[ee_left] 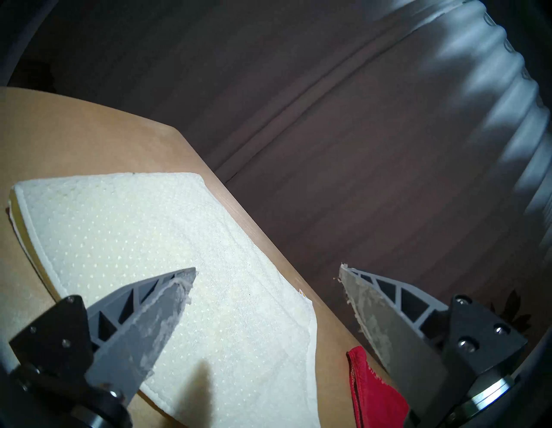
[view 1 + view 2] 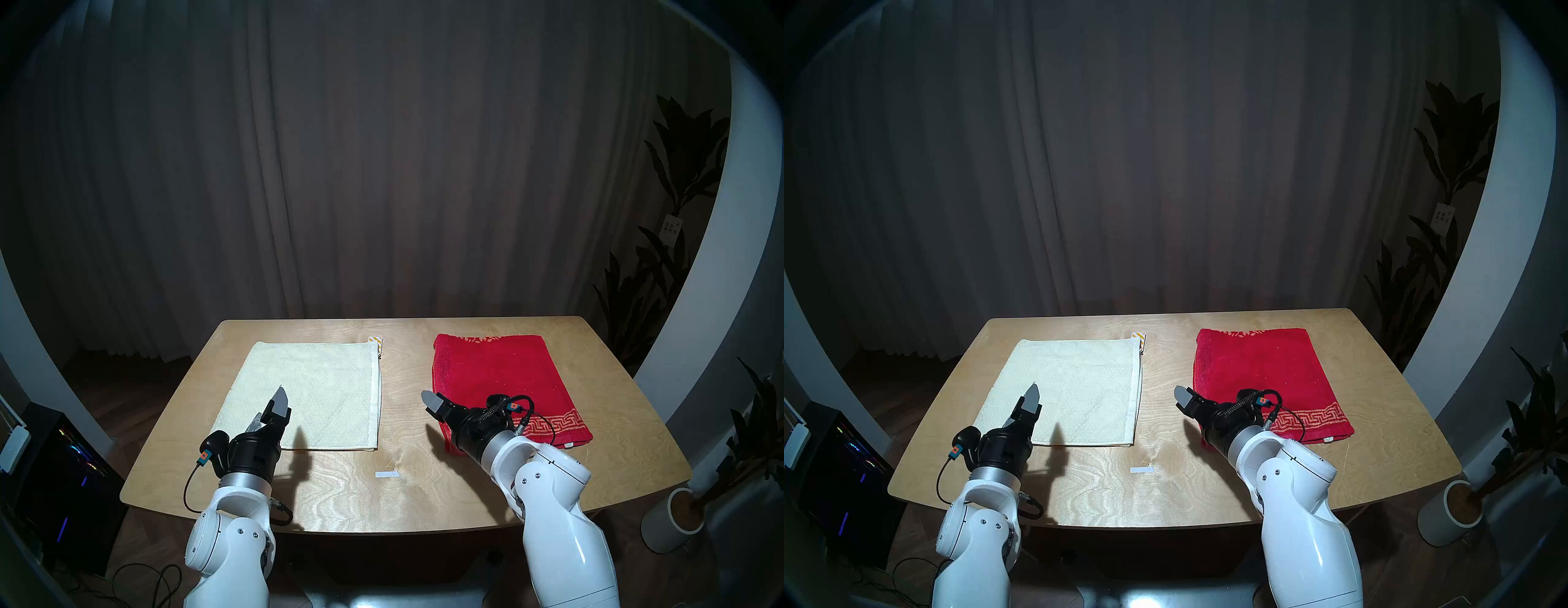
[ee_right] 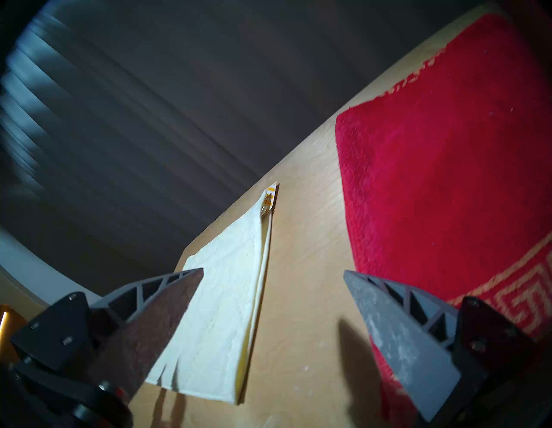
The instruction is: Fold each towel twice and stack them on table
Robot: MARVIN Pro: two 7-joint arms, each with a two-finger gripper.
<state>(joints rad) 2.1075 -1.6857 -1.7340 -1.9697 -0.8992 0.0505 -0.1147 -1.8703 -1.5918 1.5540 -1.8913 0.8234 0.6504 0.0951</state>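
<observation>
The left gripper (image 2: pixel 271 409) hangs above the near part of the cream towel (image 2: pixel 314 390), its jaws apart and empty; the right gripper (image 2: pixel 437 405) hovers over the near left corner of the red towel (image 2: pixel 496 373), likewise spread wide with nothing in it. Both towels lie flat and folded on the table (image 2: pixel 403 501), well apart, cream on the left and red on the right, with a white tape strip (image 2: pixel 387 474) on the bare wood nearer the robot.

The second head view shows the same layout.

In the left wrist view the grey fingers (image 1: pixel 143 322) frame the dotted cream towel (image 1: pixel 125 239); a red corner (image 1: pixel 376 397) peeks in low down.

The right wrist view, somewhat blurred, shows the cream towel's layered edge (image 3: pixel 254 299) and what looks like a small orange-striped tag (image 3: pixel 270 197) at its far corner.
</observation>
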